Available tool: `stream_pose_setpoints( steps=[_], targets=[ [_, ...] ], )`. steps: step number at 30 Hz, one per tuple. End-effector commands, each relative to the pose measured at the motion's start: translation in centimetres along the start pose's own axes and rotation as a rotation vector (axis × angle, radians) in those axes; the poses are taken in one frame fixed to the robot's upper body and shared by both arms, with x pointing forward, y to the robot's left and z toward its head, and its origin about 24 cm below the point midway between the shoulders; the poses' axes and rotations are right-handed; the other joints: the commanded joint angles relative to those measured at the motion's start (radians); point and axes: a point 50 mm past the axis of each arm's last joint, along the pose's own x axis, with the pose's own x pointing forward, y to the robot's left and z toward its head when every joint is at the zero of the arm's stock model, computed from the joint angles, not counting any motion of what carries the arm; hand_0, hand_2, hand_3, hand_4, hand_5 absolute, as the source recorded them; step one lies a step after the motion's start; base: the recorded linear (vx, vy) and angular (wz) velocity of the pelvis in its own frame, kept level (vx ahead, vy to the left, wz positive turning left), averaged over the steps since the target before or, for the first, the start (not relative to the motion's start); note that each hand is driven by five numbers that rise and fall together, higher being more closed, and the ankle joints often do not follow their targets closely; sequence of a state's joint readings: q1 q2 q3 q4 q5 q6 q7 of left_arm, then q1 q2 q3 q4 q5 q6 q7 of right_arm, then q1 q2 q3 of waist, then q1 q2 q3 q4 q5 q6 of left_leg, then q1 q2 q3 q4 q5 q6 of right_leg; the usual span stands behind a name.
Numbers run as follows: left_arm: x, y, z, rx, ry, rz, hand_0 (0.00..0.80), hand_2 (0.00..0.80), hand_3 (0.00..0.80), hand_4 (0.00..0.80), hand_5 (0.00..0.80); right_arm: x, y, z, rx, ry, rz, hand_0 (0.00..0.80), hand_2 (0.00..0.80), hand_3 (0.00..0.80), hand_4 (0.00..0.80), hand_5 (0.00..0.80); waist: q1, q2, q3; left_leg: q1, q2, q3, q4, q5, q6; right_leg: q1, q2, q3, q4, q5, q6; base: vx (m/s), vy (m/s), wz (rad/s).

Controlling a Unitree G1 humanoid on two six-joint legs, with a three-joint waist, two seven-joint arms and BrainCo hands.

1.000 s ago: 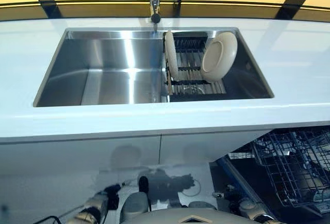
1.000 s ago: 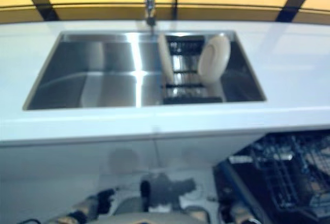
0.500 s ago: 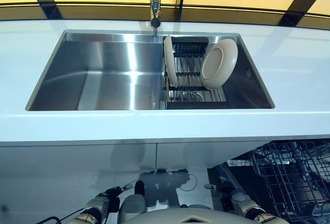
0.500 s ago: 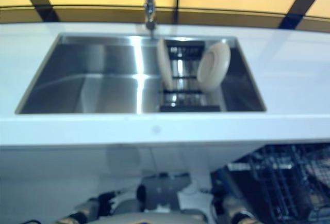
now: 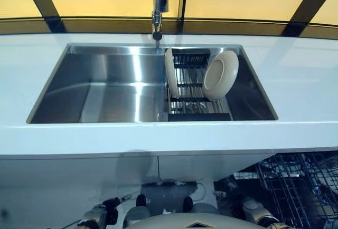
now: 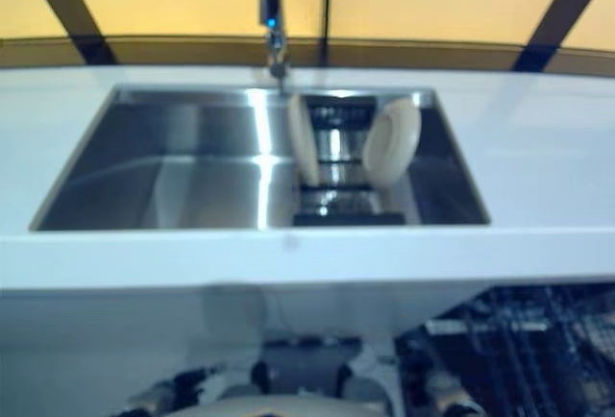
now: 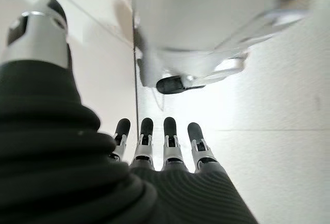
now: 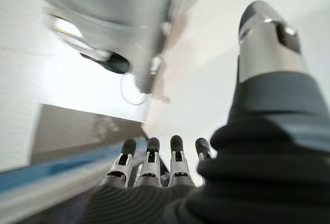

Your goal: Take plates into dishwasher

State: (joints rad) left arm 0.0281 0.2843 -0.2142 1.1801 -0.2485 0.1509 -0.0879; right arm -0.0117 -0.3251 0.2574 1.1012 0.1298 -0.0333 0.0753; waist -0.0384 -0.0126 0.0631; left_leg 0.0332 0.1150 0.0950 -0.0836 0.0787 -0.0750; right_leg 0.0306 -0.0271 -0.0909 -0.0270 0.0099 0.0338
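Two plates stand on edge in the rack [image 5: 194,94] in the sink [image 5: 105,86], centre frame: one plate [image 5: 171,72] upright, the other plate [image 5: 220,74] leaning right. The dishwasher basket [image 5: 296,187] shows lower right. My left hand [image 7: 154,144] and right hand [image 8: 154,164] hang released, fingers straight, grasping nothing.

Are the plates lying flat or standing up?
Standing up. Both plates sit on edge in the black rack inside the sink.

A steel sink [image 5: 105,89] under a faucet [image 5: 157,7], set in a white counter [image 5: 296,76].
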Motion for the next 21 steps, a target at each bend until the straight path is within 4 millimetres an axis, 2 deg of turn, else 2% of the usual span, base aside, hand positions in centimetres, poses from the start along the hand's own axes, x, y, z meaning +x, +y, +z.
stream_pose_setpoints(
  steps=[1,6,8,10,14,16,18,21],
  targets=[
    [0.0,0.5,3.3,0.053,-0.08,0.011,0.0,0.0,0.0,0.0,0.0,0.0,-0.5,0.7,-0.01,0.014,0.075,0.0,0.0,0.0,0.0,0.0,-0.001,-0.026,0.012,-0.003,-0.063,0.021,0.037,-0.06,0.052,-0.003,-0.047,-0.032,0.029,0.001,0.079,0.027,-0.014,-0.1],
    [-0.2,1.6,3.3,0.079,-0.077,0.028,0.0,0.0,0.0,0.0,0.0,-0.4,0.1,0.3,-0.132,0.149,0.36,0.0,0.0,0.0,0.0,0.0,0.011,-0.046,0.009,0.018,-0.061,0.02,0.025,-0.065,0.051,0.013,-0.05,-0.046,0.021,0.002,0.084,0.019,-0.047,-0.05],
    [-0.4,2.7,3.5,0.106,-0.072,0.042,0.0,0.0,0.0,0.0,0.0,-1.1,-1.7,0.3,-0.235,0.224,0.454,0.0,0.0,0.0,0.0,0.0,0.019,-0.064,0.008,0.018,-0.057,0.021,0.024,-0.065,0.05,0.014,-0.052,-0.054,0.02,0.007,0.089,-0.004,-0.119,-0.01],
    [-0.6,3.4,3.6,0.127,-0.066,0.052,0.0,0.0,0.0,0.0,0.0,-1.8,-4.0,0.3,-0.345,0.29,0.473,0.0,0.0,0.0,0.0,0.0,0.022,-0.077,0.006,0.02,-0.054,0.022,0.024,-0.067,0.05,0.015,-0.051,-0.055,0.02,0.01,0.092,0.004,-0.093,0.04],
    [-0.8,4.1,3.7,0.142,-0.059,0.063,0.0,0.0,0.0,0.0,0.0,-3.1,-8.7,0.1,-0.386,0.41,0.341,0.0,0.0,0.0,0.0,0.0,0.021,-0.092,0.002,0.027,-0.05,0.026,0.022,-0.074,0.054,0.015,-0.054,-0.051,0.021,0.016,0.099,0.006,-0.031,0.03],
    [-0.8,4.3,3.6,0.145,-0.058,0.067,0.0,0.0,0.0,0.0,0.0,-3.5,-9.9,-0.5,-0.309,0.458,0.279,0.0,0.0,0.0,0.0,0.0,0.018,-0.097,0.001,0.032,-0.048,0.03,0.021,-0.079,0.056,0.013,-0.054,-0.044,0.023,0.017,0.102,0.0,0.0,0.0],
    [-0.8,4.5,3.5,0.144,-0.055,0.07,0.0,0.0,0.0,0.0,0.0,-4.1,-11.0,-1.9,-0.201,0.509,0.191,0.0,0.0,0.0,0.0,0.0,0.012,-0.102,0.001,0.034,-0.046,0.037,0.021,-0.084,0.059,0.011,-0.056,-0.038,0.026,0.018,0.106,0.0,0.0,0.0],
    [-0.8,4.6,3.4,0.134,-0.05,0.074,0.0,0.0,0.0,0.0,0.0,-4.6,-11.8,-3.8,0.015,0.499,0.05,0.0,0.0,0.0,0.0,0.0,0.002,-0.104,0.001,0.041,-0.045,0.046,0.019,-0.092,0.064,0.008,-0.055,-0.027,0.027,0.022,0.112,0.0,0.0,0.0]
  ],
)
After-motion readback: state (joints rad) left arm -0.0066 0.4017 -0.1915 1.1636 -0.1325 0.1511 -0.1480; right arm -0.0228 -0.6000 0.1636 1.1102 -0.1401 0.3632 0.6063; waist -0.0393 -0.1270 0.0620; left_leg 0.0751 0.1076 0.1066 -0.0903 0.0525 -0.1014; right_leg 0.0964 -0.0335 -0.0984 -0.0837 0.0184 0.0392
